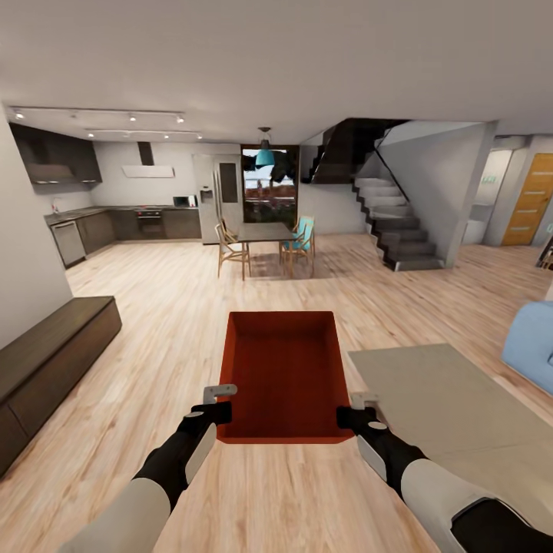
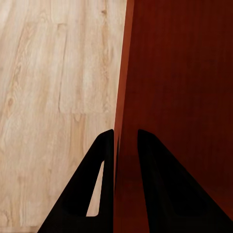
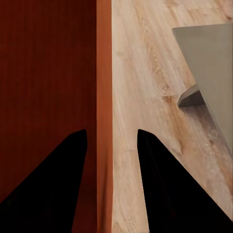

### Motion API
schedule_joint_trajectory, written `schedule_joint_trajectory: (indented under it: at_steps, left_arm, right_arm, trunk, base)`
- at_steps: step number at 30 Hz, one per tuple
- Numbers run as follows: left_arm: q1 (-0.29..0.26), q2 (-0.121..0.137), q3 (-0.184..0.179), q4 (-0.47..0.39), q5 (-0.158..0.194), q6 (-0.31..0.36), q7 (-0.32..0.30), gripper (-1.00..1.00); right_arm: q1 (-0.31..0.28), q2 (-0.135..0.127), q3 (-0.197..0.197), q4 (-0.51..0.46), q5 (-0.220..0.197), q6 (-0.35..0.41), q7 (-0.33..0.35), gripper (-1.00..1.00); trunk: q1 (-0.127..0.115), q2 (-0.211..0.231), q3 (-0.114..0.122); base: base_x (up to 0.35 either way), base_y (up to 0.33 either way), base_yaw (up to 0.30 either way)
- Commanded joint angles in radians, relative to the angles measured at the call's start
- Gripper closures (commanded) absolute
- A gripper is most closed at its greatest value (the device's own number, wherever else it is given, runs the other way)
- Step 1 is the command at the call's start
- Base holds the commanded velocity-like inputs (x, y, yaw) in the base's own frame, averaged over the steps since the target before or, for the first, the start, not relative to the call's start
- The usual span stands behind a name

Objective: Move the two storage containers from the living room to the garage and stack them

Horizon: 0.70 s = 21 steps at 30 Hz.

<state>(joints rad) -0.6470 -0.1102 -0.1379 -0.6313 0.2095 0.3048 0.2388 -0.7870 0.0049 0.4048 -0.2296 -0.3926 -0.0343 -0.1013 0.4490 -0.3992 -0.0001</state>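
Observation:
One red-orange storage container (image 1: 286, 376) sits low in front of me over the living room's light wood planks, its open top facing up. My left gripper (image 1: 223, 405) is on its left wall near the front corner; in the left wrist view the fingers (image 2: 108, 145) straddle that wall (image 2: 174, 97) with a clear gap on the inner side. My right gripper (image 1: 355, 408) is at the right front corner. In the right wrist view its fingers (image 3: 145, 155) straddle the rim (image 3: 104, 97) with a clear gap on the outer side. Whether the container rests on the planks or hangs above them is unclear.
A low grey table stands just right of the container, with a blue sofa (image 1: 531, 338) beyond it. A low dark cabinet (image 1: 46, 361) runs along the left wall. Ahead are a dining table with chairs (image 1: 265, 230), a kitchen (image 1: 146, 219) and stairs (image 1: 399, 230).

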Motion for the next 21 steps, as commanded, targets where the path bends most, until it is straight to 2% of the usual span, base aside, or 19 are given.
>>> schedule_joint_trajectory:
  at_steps: [1, 21]
  left_arm:
    - [0.0, 0.001, 0.038, -0.004, -0.024, 0.008, 0.016, 1.0]
    - [0.0, 0.003, 0.038, -0.003, -0.024, 0.008, 0.016, 1.0]
  right_arm:
    - [0.0, 0.0, -0.009, 0.0, -0.02, -0.003, 0.015, 1.0]
    - [0.0, 0.0, -0.009, 0.0, -0.02, -0.003, 0.015, 1.0]
  trunk:
    - [0.001, -0.001, 0.0]
    - [0.001, -0.001, 0.0]
  base:
    - [0.322, 0.0, 0.0]
    - [0.322, 0.0, 0.0]
